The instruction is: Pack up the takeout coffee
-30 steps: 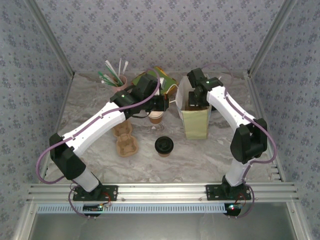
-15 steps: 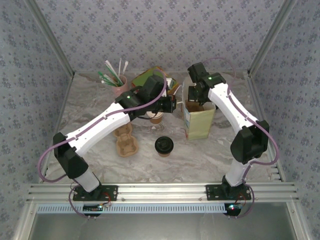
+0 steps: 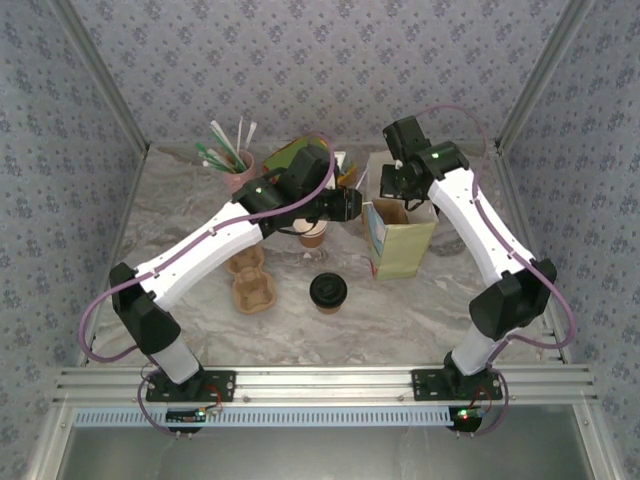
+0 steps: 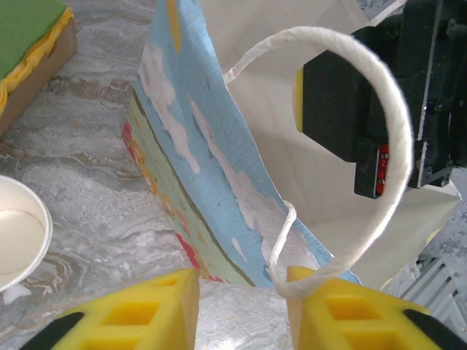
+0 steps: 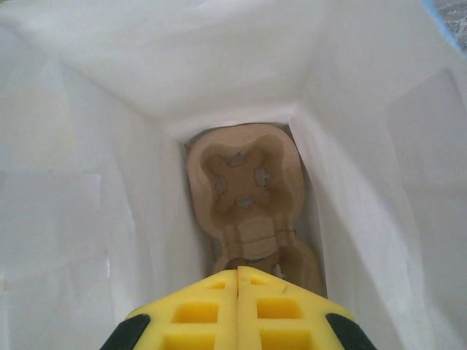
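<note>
Since the earlier frames the right gripper (image 3: 398, 192) has lifted out to the mouth of the paper bag (image 3: 405, 245), and the left gripper (image 3: 352, 207) has advanced to the bag's left side. The right gripper's fingers (image 5: 237, 306) are pressed together on nothing, pointing down into the bag, where a cardboard cup carrier (image 5: 244, 197) lies on the bottom. The left gripper's fingers (image 4: 321, 313) are spread, and the white twine handle (image 4: 379, 146) touches the right-hand one. The takeout coffee (image 3: 328, 291) stands upright, lid on, near mid-bench (image 3: 180, 220), toward the near edge and apart from the bag. An open cup (image 3: 312, 236) stands just beyond it. A second carrier (image 3: 250, 283) lies to its left.
</note>
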### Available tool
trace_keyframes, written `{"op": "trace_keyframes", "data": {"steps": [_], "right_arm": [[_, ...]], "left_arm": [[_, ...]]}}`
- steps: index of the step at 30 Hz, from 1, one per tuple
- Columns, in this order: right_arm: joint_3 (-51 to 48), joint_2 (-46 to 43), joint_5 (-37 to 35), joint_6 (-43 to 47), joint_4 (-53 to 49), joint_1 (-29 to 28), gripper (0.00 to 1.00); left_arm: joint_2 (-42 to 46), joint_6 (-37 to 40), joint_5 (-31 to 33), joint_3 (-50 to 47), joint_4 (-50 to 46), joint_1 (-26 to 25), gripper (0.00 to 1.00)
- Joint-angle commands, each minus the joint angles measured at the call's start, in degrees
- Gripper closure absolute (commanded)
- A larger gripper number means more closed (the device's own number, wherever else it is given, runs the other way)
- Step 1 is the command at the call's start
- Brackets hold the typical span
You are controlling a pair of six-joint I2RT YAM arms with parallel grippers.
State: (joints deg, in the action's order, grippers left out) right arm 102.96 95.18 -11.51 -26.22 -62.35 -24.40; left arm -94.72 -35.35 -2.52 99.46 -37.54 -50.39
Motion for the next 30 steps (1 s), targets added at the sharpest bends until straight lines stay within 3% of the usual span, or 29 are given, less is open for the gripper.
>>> {"op": "trace_keyframes", "data": {"steps": [1, 9, 24, 30], "right_arm": [[1.62, -2.4, 0.17, -1.47, -3.17, -0.39, 0.96], [1.72, -6.44, 0.35, -2.21, -4.17, -0.55, 0.96], [-0.68, -15.57, 1.13, -4.26, -4.11, -1.49, 0.89], [-3.12, -19.16, 0.16, -5.33, -4.09, -2.4, 0.89]], "left_arm": [[1.73, 0.47, -0.56, 2.84, -0.69, -0.24, 0.58], [4.59, 0.47, -0.69, 3.42, -0.99, -0.24, 0.3], [10.61, 1.76, 2.8, 2.87, -5.58, -0.03, 0.15], [14.75, 2.4, 4.68, 0.08, -7.21, 1.32, 0.0]]}}
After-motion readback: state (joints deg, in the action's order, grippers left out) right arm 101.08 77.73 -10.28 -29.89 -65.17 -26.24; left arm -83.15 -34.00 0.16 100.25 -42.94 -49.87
